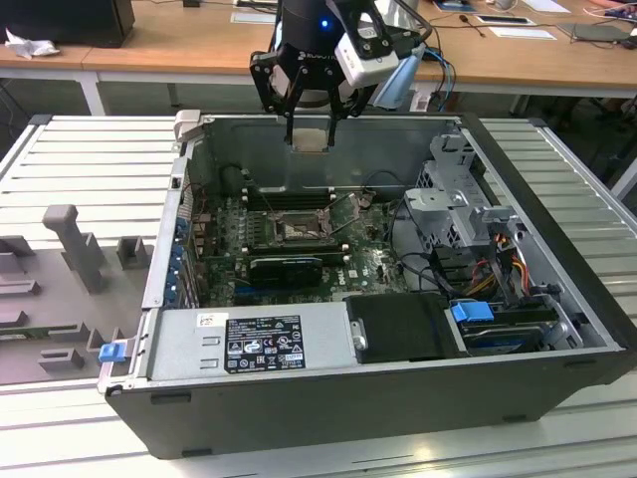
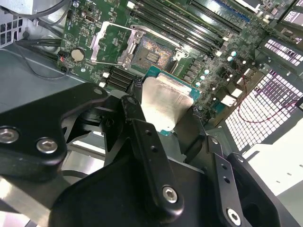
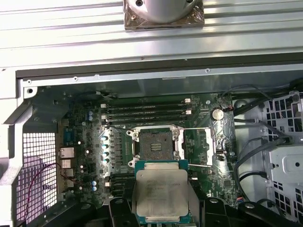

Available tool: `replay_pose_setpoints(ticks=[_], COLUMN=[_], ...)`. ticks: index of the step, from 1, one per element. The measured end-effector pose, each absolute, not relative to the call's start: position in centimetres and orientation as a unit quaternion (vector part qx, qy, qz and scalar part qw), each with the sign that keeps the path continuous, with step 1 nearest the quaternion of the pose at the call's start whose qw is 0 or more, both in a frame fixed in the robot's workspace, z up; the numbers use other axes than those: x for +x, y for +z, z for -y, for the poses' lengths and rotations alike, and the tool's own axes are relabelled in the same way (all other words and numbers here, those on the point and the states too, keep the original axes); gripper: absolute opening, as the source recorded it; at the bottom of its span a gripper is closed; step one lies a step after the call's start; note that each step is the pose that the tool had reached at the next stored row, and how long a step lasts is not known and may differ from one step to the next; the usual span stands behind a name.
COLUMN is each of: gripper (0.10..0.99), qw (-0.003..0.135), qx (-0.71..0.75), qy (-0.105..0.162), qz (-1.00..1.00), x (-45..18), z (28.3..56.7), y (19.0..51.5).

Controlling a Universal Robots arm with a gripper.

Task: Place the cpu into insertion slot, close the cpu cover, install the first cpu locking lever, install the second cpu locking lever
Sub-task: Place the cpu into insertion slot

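My claw (image 1: pixel 310 131) is clamped on the cpu (image 1: pixel 310 140), pinching the flat silver chip by two opposite edges. In the exterior view it hangs at upper centre, above the far wall of the open computer case (image 1: pixel 348 413).

The insertion slot (image 1: pixel 296 231) sits well below the chip, near the middle of that frame, on the green motherboard (image 1: pixel 368 261). In the first wrist view the slot's tan contact field lies bare. The cpu cover (image 3: pixel 210 144) is swung open just beside it, so nothing blocks the way down.

The step in hand is seating the chip, and it looks barely begun. To do it well, I judge the chip should stay level, with its sides square to the black frame and its corner marks matched. It should be lowered straight, with no sideways slide and no pressing, since the contacts probably bend easily.
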State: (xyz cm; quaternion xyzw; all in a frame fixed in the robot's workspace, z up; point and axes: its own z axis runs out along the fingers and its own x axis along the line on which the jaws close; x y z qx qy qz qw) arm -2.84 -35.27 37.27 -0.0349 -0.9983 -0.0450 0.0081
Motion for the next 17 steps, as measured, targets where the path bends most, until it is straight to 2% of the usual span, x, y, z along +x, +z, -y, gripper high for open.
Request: replay_pose_setpoints(ticks=[17], gripper=[0.529], qw=[0.008], qx=[-0.042], qy=[-0.045], qz=[0.998], x=[-2.84], z=[35.27], y=[37.27])
